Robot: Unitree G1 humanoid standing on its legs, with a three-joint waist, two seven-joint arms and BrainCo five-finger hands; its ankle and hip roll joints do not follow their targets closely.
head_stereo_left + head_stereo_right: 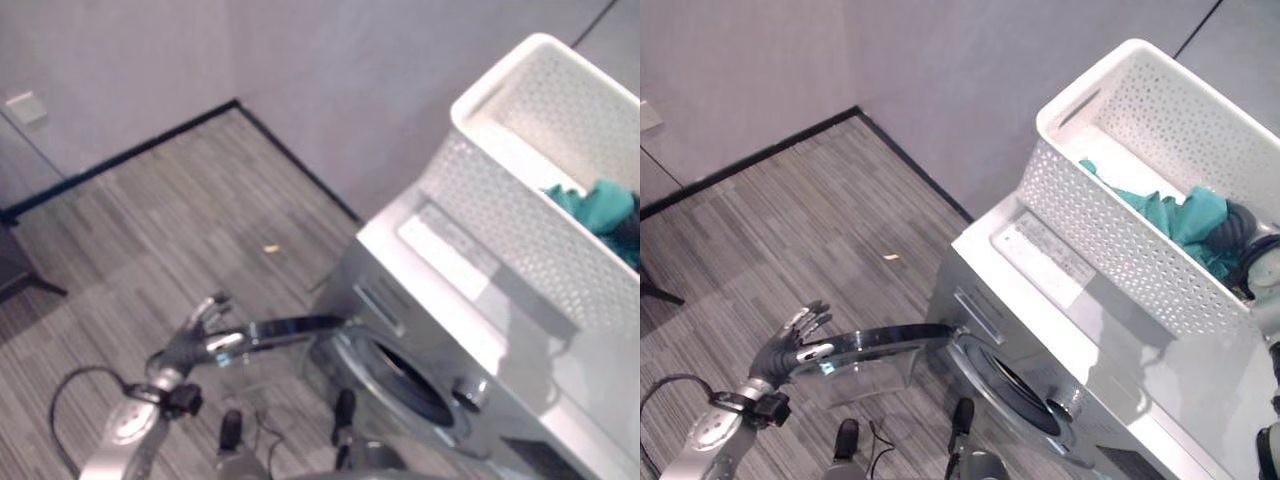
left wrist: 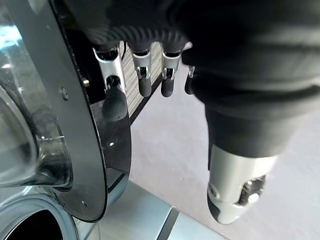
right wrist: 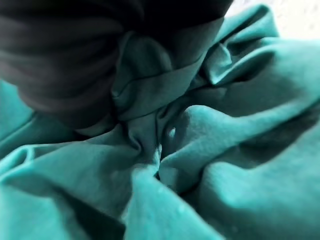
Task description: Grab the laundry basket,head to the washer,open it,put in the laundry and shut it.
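Note:
A white washer (image 1: 1040,262) stands against the wall with its round glass door (image 1: 880,345) swung open toward me, baring the drum opening (image 1: 1015,385). My left hand (image 1: 790,345) rests on the door's outer edge with one finger (image 2: 145,75) lying along the dark rim (image 2: 112,145) and the others clear of it. On top of the washer sits the white perforated laundry basket (image 1: 1110,230) with teal laundry (image 1: 1180,215) inside. My right hand (image 1: 1238,232) is down in the basket, its dark cover (image 3: 65,60) pressed into the bunched teal cloth (image 3: 225,125).
A grey wall with dark skirting (image 1: 770,150) runs behind the washer. The striped wood-look floor (image 1: 790,230) spreads to the left, with a small yellow scrap (image 1: 891,257) on it. A wall plate (image 1: 25,105) and a dark furniture leg (image 1: 20,275) are at far left.

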